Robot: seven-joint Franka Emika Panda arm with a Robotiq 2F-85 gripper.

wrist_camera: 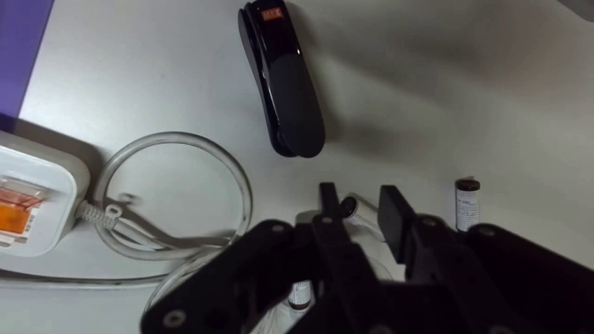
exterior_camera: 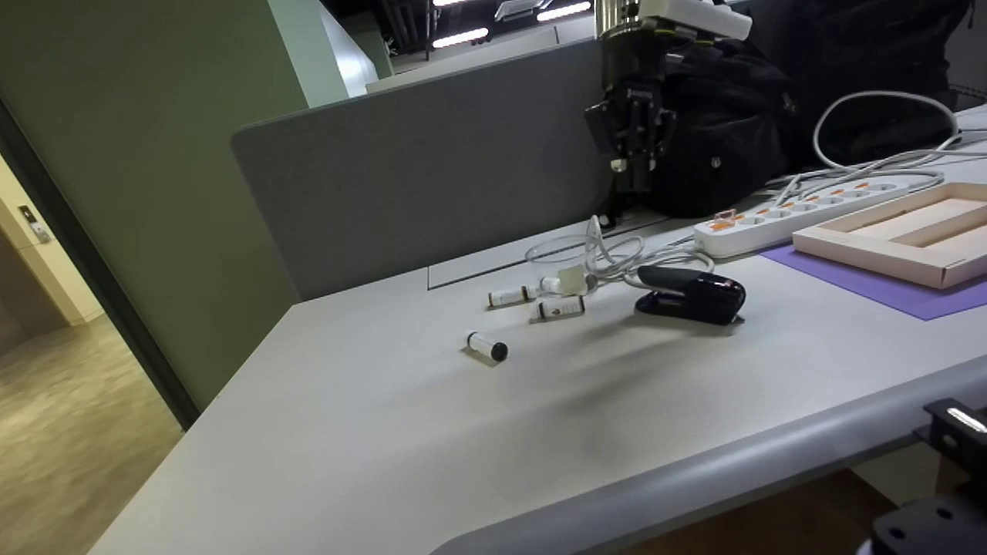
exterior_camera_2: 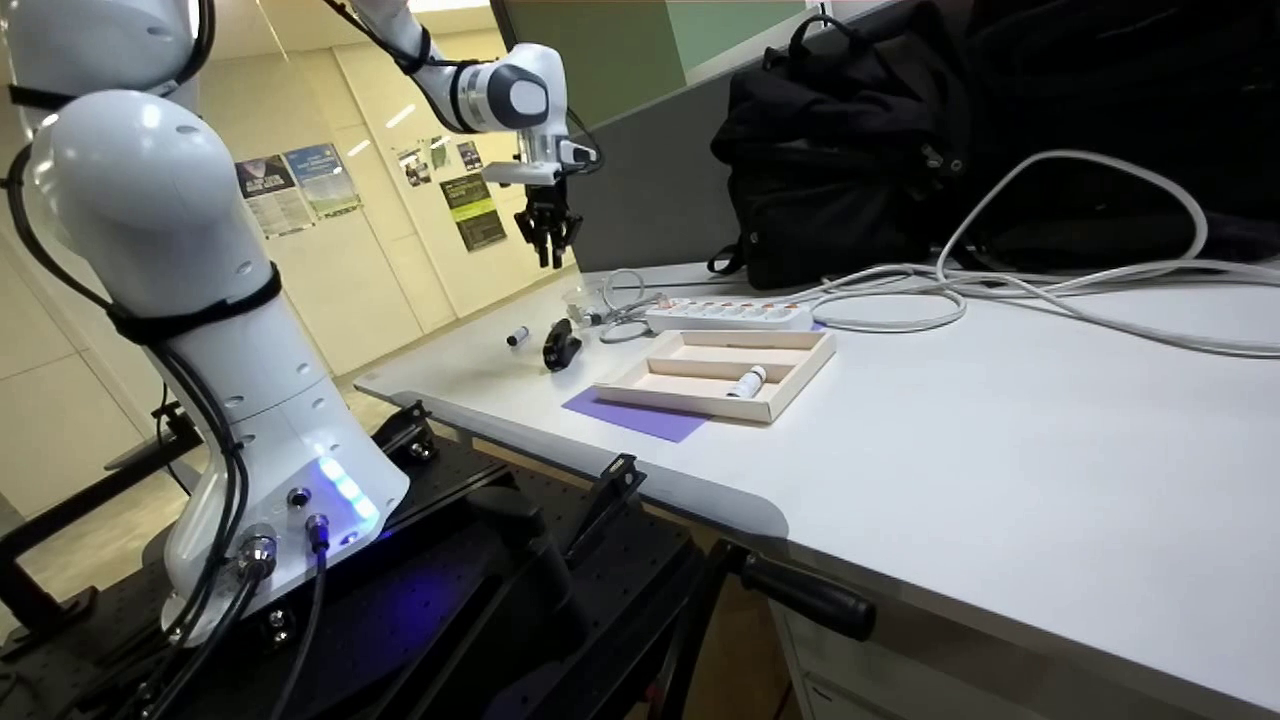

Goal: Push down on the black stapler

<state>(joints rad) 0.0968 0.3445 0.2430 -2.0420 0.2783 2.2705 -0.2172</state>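
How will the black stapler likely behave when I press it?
The black stapler should probably hinge down: a gap shows between handle and base. It looks narrow, so could tip under an off-centre push. The glossy end looks slipperier than the matte handle.

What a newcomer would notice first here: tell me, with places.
Probably the big white robot arm, standing beside the pale table in an exterior view. Next, perhaps, the black stapler, lying dark against that table, clear of the fingers. Farther back, in both exterior views, a bulky black backpack sits before the gray partition.
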